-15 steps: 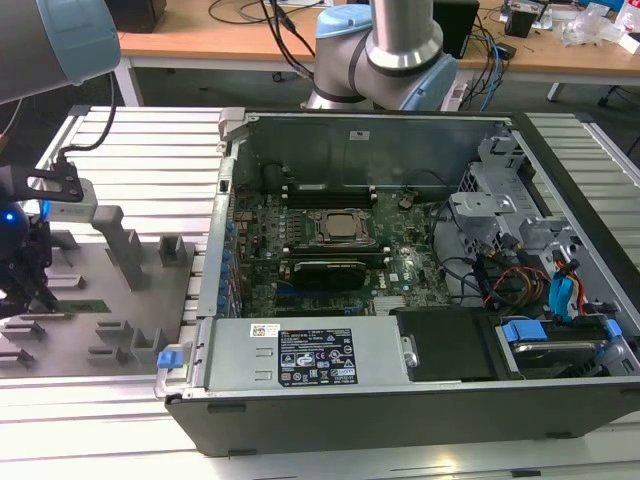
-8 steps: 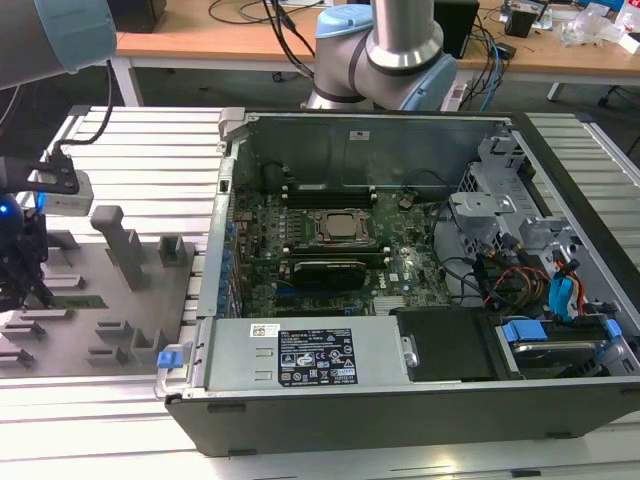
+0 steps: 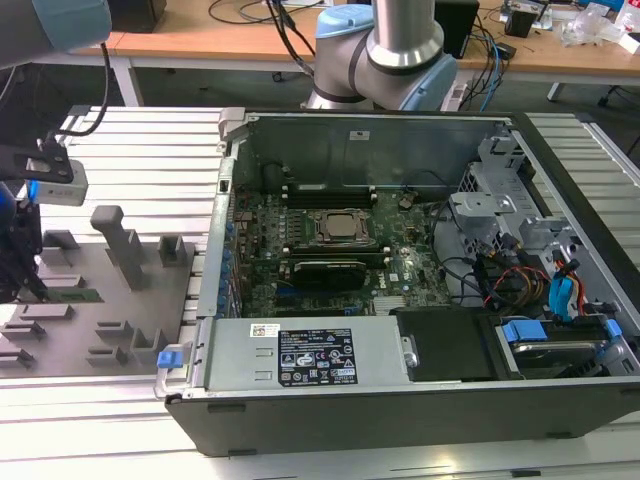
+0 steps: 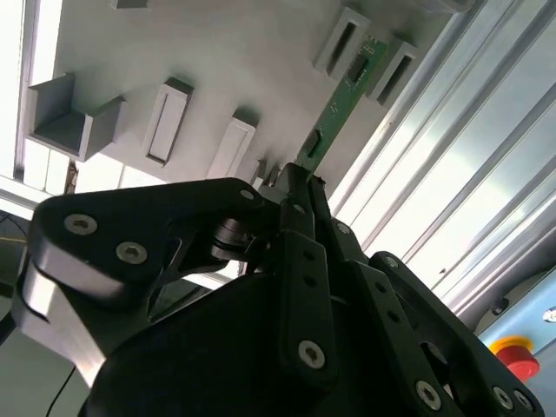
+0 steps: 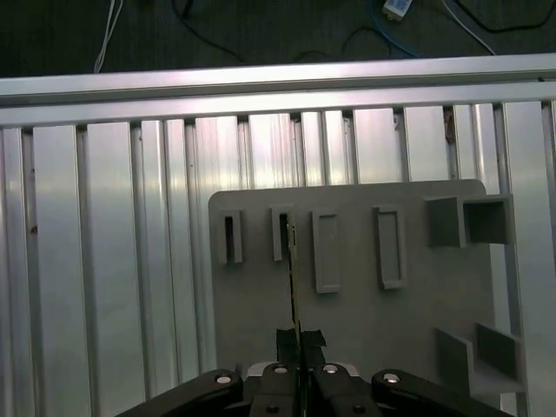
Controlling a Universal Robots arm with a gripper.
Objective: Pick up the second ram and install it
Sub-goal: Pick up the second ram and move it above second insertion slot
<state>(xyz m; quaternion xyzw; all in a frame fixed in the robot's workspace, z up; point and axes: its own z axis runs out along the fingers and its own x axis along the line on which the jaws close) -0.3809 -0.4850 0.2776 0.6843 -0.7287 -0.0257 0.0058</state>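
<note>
Two black fingers (image 4: 300, 217) of the gripper (image 5: 300, 339) are pinched together on the near end of the second ram (image 5: 295, 278), so it's clamped. The green stick sits on edge over the grey fixture plate (image 5: 408, 321), running straight out from the fingertips, with its far end just beside a slotted block (image 4: 340, 39) by the plate's edge. The plate rests on a ribbed aluminium table (image 5: 104, 261). Past the plate there's an open PC case (image 3: 400, 300), and beyond that wooden desks (image 3: 200, 40) littered with cables.
</note>
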